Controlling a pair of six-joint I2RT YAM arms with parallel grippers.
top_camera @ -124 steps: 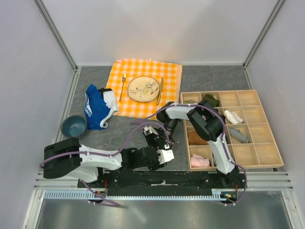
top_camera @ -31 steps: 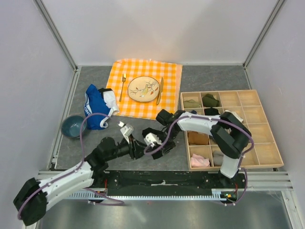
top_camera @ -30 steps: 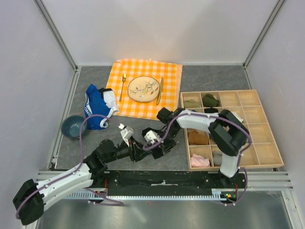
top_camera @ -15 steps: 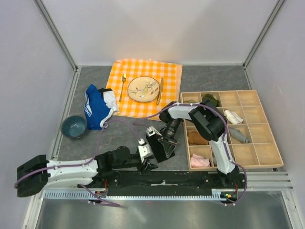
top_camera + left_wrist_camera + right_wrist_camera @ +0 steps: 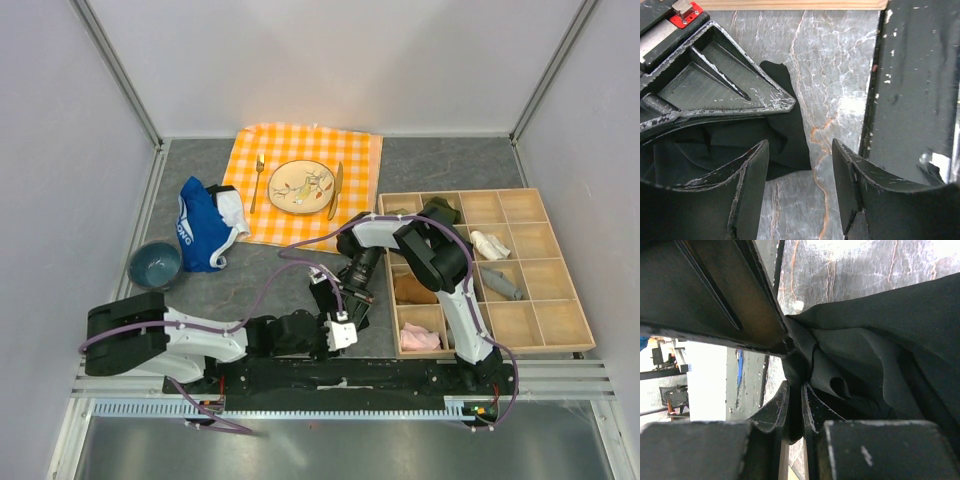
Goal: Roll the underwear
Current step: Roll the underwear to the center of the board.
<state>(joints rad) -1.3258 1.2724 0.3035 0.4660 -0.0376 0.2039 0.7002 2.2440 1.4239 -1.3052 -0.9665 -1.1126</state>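
Arm: Since half a second back my left arm has folded in, its big rear link swung inward, and my left gripper (image 5: 345, 318) slid a little toward the near edge; my right gripper (image 5: 353, 295) barely shifted

Checker: top view, where's the garment?

Arm: underwear (image 5: 354, 308) is a dark patch on the grey table (image 5: 200, 295), between my two grippers and just left of the wooden tray (image 5: 558, 322), mostly hidden under them. Blue garment (image 5: 203, 228), bowl (image 5: 155, 265) and checked cloth (image 5: 350, 150) with plate (image 5: 301, 186) all sit well apart from it

Checker: left wrist?

Arm: my left fingers (image 5: 747, 182) are spread wide, only table and a corner of the black fabric (image 5: 785, 130) in the gap. One finger overlaps the fabric's edge, can't tell if it touches. Ribbed finger of my right gripper lies across the bunched cloth at upper left. Tray's wooden edge runs along the top of that view

Checker: right wrist?

Arm: my right fingers (image 5: 812, 405) are clamped tight on a pinched fold of the underwear, rest of it spreading right in loose dark folds over the marbled table. Dark ribbed bar (image 5: 715, 290) crosses top left, meeting that fold; can't tell which part it is
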